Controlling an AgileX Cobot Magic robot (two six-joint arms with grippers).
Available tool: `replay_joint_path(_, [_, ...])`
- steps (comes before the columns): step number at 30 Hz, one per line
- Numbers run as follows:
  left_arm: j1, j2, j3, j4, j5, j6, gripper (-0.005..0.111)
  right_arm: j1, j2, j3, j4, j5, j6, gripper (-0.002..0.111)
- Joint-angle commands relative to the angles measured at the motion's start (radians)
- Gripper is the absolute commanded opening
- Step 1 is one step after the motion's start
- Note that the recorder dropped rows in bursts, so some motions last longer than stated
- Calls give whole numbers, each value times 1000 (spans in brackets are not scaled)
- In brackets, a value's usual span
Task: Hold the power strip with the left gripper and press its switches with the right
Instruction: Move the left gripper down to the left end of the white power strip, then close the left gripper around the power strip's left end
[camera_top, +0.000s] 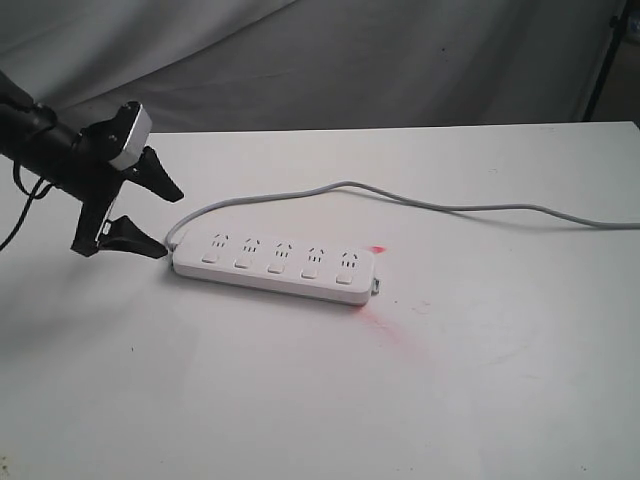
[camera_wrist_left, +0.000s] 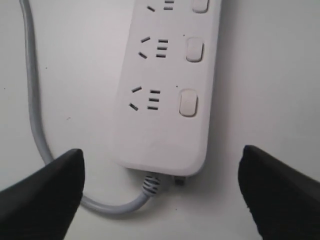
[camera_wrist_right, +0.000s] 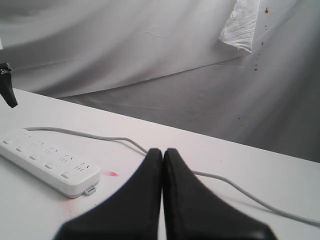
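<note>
I'm hovering my left hand (camera_top: 172, 224), spread wide, at the cord (camera_top: 420, 200) end of the power strip (camera_top: 275, 262) lying mid surface (camera_top: 480, 380); next it must clamp down. My right hand (camera_wrist_right: 162, 165) is hanging pinched shut, well apart.

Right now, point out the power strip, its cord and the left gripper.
power strip (camera_top: 272, 262), exterior view, middle of its top face.
cord (camera_top: 346, 183), exterior view, bend beyond the strip.
left gripper (camera_top: 172, 225), exterior view, midway between its open fingertips.

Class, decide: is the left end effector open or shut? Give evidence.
Open. The left end effector shows two black fingers wide apart, flanking the cord end of the power strip without gripping it.
</note>
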Motion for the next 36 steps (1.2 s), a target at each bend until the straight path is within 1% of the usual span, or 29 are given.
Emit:
replay_joint_path(1, [-26,48,-81,69,68,-77,79,-8,-3,4,-3,-9,6,0])
replay_joint_path(7, [-26,96,-123,52,84,-77,79,-8,-3,4,-3,-9,6,0])
replay_joint_path(15, [-54,129,-123,50,-4,-70,79,-8,-3,4,-3,-9,6,0])
replay_joint_path(23, [-56,167,-123,50,-1,-72,79,-8,-3,4,-3,-9,6,0])
replay_joint_path(36, [-56,167,-123,61,25,-103,79,-8,-3,4,-3,-9,6,0])
